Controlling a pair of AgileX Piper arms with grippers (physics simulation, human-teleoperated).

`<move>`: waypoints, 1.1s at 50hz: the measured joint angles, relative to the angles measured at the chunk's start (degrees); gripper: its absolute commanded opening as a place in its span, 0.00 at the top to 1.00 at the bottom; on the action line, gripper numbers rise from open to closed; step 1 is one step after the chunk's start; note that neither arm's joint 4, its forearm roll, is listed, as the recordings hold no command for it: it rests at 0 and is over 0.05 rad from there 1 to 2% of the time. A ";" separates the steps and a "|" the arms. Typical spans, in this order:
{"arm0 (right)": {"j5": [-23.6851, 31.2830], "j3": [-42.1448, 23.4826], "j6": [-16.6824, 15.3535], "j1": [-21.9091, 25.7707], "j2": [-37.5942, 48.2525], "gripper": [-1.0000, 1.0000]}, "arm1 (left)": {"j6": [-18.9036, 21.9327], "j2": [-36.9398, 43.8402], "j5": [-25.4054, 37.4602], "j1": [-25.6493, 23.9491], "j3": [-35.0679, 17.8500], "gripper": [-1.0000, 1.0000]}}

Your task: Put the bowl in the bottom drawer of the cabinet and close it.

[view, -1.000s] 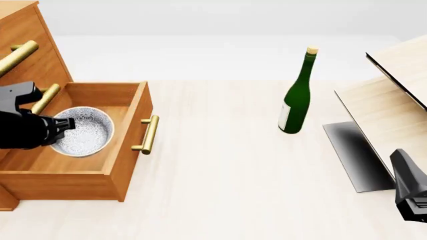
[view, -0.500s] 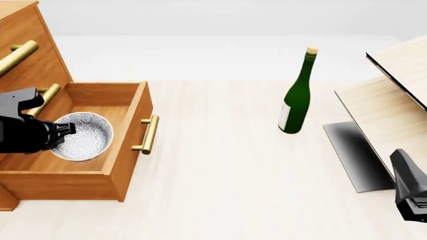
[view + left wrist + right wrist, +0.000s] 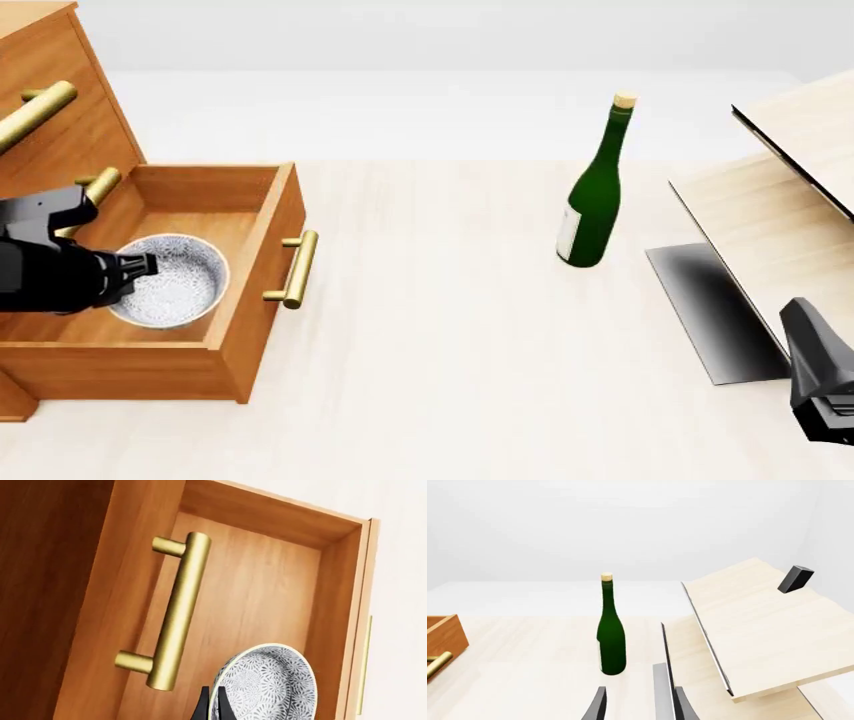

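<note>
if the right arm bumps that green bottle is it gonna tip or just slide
Probably tip. The green bottle stands upright, tall on a narrow base, so a knock near its neck would likely topple it. Once down, its round body would probably roll across the table. A low push near the base might only slide it.

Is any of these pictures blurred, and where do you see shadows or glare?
All three views are sharp, without blur. Front view: soft dark shadow on the grey panel; the bottle shows a faint highlight. Left wrist view: the cabinet side is dark. Right wrist view: even light, no glare.
</note>
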 measured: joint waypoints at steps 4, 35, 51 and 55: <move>0.00 0.00 0.00 0.00 0.01 0.00 | 0.02 0.54 -0.35 0.24 0.03 1.00; 0.00 0.00 0.00 0.00 0.00 0.00 | 0.07 3.97 -2.63 2.22 0.61 1.00; 0.00 0.00 0.00 0.00 0.00 0.00 | -0.04 5.13 -3.35 2.75 0.55 1.00; 0.00 0.00 0.00 0.00 0.01 0.00 | -0.09 5.44 -3.50 2.84 0.48 0.00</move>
